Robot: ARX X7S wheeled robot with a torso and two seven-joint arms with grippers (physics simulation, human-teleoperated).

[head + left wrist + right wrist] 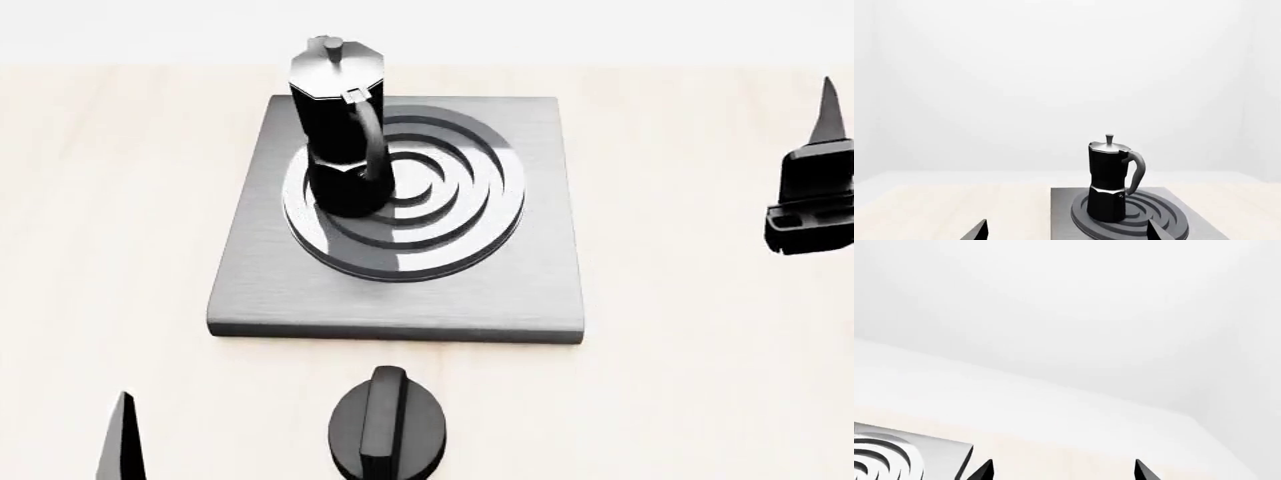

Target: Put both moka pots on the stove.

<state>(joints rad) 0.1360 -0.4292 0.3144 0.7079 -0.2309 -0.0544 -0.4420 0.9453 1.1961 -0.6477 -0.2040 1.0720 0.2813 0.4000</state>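
Note:
One moka pot (339,135), black with a silvery lid and a curved handle, stands upright on the far-left part of the ring burner of the stove (534,280). The left wrist view shows this moka pot (1109,180) a little beyond my left gripper (1067,232), which is open with nothing between its fingertips. In the head view only one left fingertip (120,440) shows, near the table's front left. My right gripper (1063,471) is open and empty over bare table, to the right of the stove (894,455). The second moka pot is out of view.
A squat black round knob (388,425) sits on the light wooden table (694,380) just in front of the stove. The right gripper's body (811,190) hangs at the right edge of the head view. A white wall lies behind the table.

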